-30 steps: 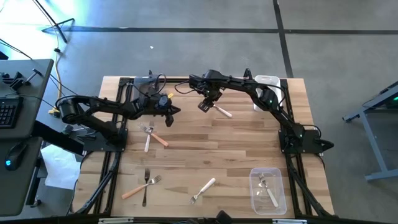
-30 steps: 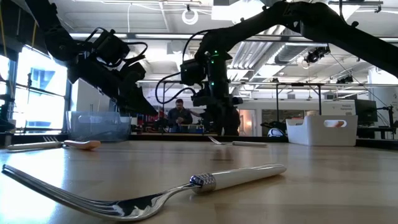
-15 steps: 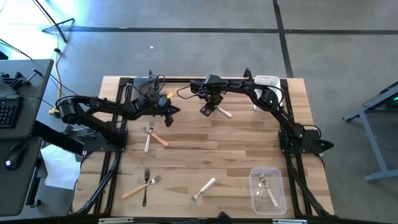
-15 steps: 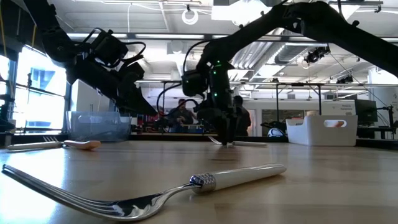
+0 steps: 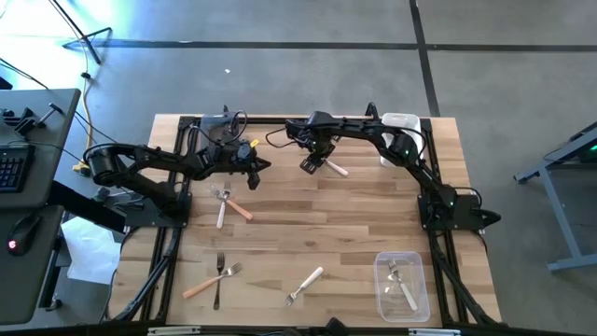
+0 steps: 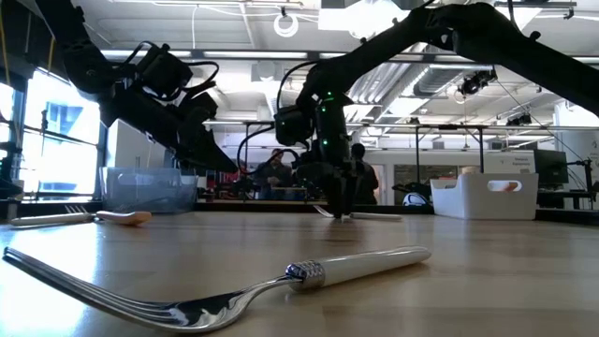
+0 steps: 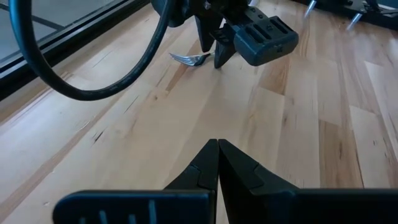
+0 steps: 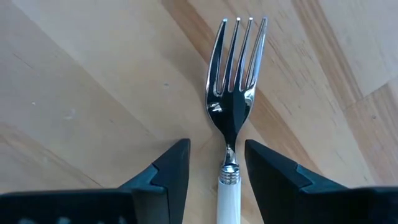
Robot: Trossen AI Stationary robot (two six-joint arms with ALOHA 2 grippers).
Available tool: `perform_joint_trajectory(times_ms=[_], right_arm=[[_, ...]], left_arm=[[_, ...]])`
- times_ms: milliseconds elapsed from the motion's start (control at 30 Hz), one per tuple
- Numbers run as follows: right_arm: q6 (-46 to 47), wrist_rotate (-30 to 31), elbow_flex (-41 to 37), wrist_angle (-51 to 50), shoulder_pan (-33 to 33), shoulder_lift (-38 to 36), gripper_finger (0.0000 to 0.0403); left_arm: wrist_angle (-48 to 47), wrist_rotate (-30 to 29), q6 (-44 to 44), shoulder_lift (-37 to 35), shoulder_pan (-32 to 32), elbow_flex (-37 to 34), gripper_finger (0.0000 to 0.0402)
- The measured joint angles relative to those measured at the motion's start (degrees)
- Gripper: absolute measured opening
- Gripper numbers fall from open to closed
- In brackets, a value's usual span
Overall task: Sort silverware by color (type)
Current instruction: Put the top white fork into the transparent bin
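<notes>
Two of my fingers [image 8: 171, 171] stand spread on either side of a white-handled fork [image 8: 235, 118] lying flat on the wooden table [image 5: 317, 219], its neck in the gap between them and nothing pinched. My right gripper [image 5: 313, 162] is down over it in the far middle of the table; the fork's long axis runs along my own line of sight, four tines pointing away from me and handle running back under my wrist. From above, that handle slants rightward and slightly toward the near side of the table. Its tines and neck are polished, mirror-bright metal, joined by a small ribbed collar to a smooth glossy white handle. Planks beneath are pale butcher-block with visible grain. My left gripper [image 5: 264, 167] hovers just left of there, its dark tapered fingertips pressed together on nothing. Other forks lie well apart: a crossed white and salmon pair [image 5: 227, 202] on the left, a salmon and dark pair [image 5: 216, 275] near the front left, another white fork [image 5: 305, 284] front centre, and more in a clear tray [image 5: 418, 297] front right. No writing is legible anywhere.
</notes>
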Motion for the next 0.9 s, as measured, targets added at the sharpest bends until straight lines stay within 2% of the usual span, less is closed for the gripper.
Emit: perform_joint_trajectory(times_ms=[900], right_arm=[[-2.12, 0.17, -0.07, 0.46, 0.57, 0.11, 0.0065]], left_arm=[[0.46, 0.11, -0.02, 0.0, -0.02, 0.0, 0.0001]])
